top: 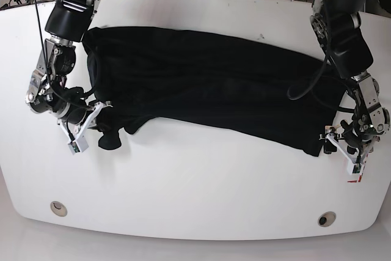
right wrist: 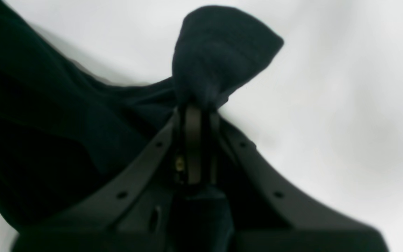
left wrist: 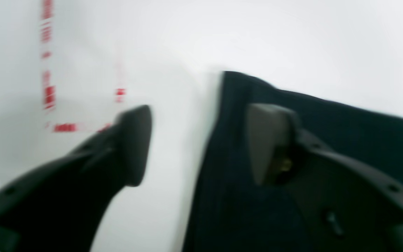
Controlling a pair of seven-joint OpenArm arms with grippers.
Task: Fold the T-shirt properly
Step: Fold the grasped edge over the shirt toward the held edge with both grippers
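The black T-shirt (top: 208,84) lies spread lengthwise across the white table (top: 195,181). At the left of the base view my right gripper (top: 98,125) is shut on a corner of it. In the right wrist view, a bunched tuft of the T-shirt (right wrist: 219,52) sticks out past the closed right gripper (right wrist: 195,105). At the right end my left gripper (top: 342,147) stands open at the cloth's edge. The blurred left wrist view shows the left gripper (left wrist: 201,140) with one finger over bare table and the other over the T-shirt (left wrist: 345,129), gripping nothing.
Red tape marks (left wrist: 49,94) sit on the table just beyond the left gripper, and they show in the base view as a red mark (top: 354,180) near the right edge. Two round holes (top: 58,208) (top: 326,219) lie near the table's front edge. Cables run behind the table.
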